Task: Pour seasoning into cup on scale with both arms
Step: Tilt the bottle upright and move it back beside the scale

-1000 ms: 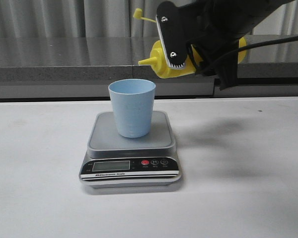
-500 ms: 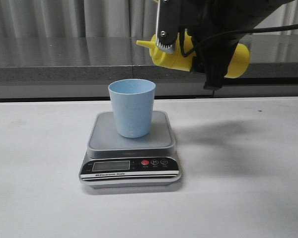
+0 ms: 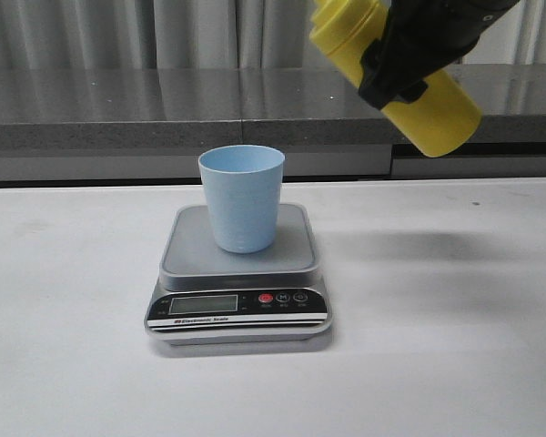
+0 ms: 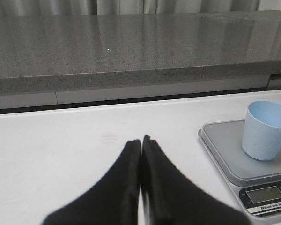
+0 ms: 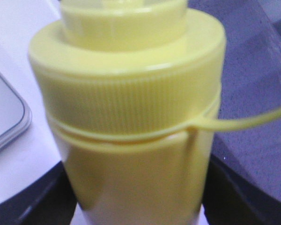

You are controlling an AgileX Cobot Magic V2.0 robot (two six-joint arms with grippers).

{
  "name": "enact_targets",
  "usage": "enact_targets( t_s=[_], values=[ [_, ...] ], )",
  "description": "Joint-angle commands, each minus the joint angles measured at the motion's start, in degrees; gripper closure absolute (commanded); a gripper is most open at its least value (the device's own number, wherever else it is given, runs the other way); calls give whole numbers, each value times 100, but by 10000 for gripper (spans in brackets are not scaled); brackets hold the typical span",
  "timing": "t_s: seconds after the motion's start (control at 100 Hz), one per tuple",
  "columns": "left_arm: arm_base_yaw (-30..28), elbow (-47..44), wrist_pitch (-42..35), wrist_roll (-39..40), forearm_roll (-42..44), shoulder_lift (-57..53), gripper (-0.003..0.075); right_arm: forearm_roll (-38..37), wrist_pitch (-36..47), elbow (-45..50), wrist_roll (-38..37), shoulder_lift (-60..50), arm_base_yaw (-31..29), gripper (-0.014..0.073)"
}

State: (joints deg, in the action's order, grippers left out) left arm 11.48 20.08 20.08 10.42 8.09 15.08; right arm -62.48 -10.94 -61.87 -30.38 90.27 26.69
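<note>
The digital kitchen scale [image 3: 239, 282] sits on the white worktop [image 3: 455, 364], a little left of the middle and closer to the far edge than to the near one. Its black front panel, with the LCD and a red button, faces the near edge. On the grey platform stands the pale blue cup [image 3: 242, 198], upright and open-mouthed, roughly centred on the platform.

Seen from the left wrist, the left gripper [image 4: 141, 140] hangs high over the left part of the worktop with its two black fingers pressed together and nothing between them; the scale [image 4: 253, 173] and the cup [image 4: 267, 130] lie off to its side, well apart from it.

Farther back and high above the surface, toward the far right, the right gripper [image 3: 402, 66] is clamped around the yellow squeeze bottle of seasoning [image 3: 437, 114]. The bottle is tilted, base down toward the right and cap end up toward the left, up and to the right of the cup and clear of it. In the right wrist view the ribbed yellow collar of the bottle [image 5: 131, 108] fills the frame, a thin tether running off from it, with the black fingers [image 5: 33, 201] on either side.
</note>
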Motion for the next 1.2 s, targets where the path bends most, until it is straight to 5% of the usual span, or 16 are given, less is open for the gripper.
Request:
enact_targets(
  t_s=[0.0,0.24,0.56,0.91,1.19],
  values=[
    [-14,155,-440,38,22,55,740,614,452,-127,-42,-405,-221,345],
    [-14,155,-440,38,22,55,740,2393,1094,145,655,-624,-646,345],
    [-14,155,-440,38,22,55,740,4615,3328,1320,2274,-663,-1029,345],
    [-14,155,-440,38,22,55,740,5553,5502,2533,2726,-629,-1077,345],
    [-14,155,-440,38,22,55,740,5466,6456,2842,2726,-101,-1077,345]
  ],
)
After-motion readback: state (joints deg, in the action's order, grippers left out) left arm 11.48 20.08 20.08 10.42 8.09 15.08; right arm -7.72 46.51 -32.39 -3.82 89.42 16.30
